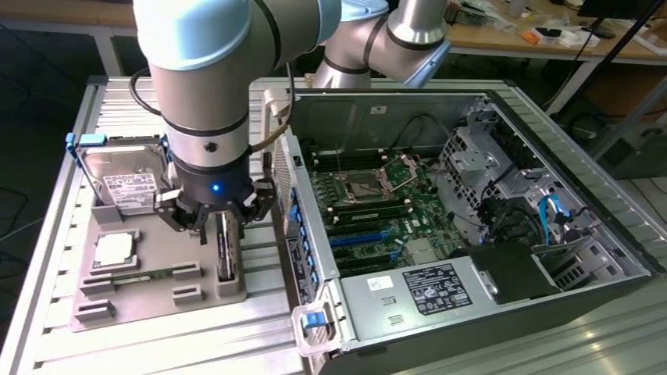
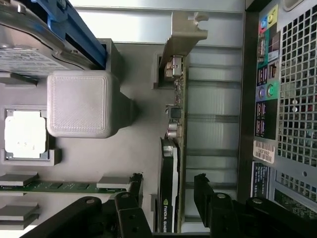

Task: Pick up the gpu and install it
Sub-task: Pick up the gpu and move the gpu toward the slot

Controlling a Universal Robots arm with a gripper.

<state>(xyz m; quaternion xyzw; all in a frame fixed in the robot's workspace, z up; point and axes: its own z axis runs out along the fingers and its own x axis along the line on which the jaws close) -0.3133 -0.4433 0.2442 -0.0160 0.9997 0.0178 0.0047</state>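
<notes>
Dark gpu (image 2: 173,134) edge-on, between spread pincer (image 2: 168,181) jaws

Arm (image 1: 208,86): smooth silver-grey cylindrical links with a matte finish and pale blue joint caps (image 1: 360,9) on the upper joints. One small dark screw (image 1: 211,146) sits recessed in the casing of the lower link. A thin black cable (image 1: 137,90) runs beside that link. The wrist flange is black and carries a lit blue indicator light (image 1: 215,187). Gripper (image 1: 221,225): black throughout, built of angular linkage bars. In the wrist view, its fingers (image 2: 132,206) are blocky and matte black, with round pivot pins (image 2: 220,197) at the linkage joints.
</notes>
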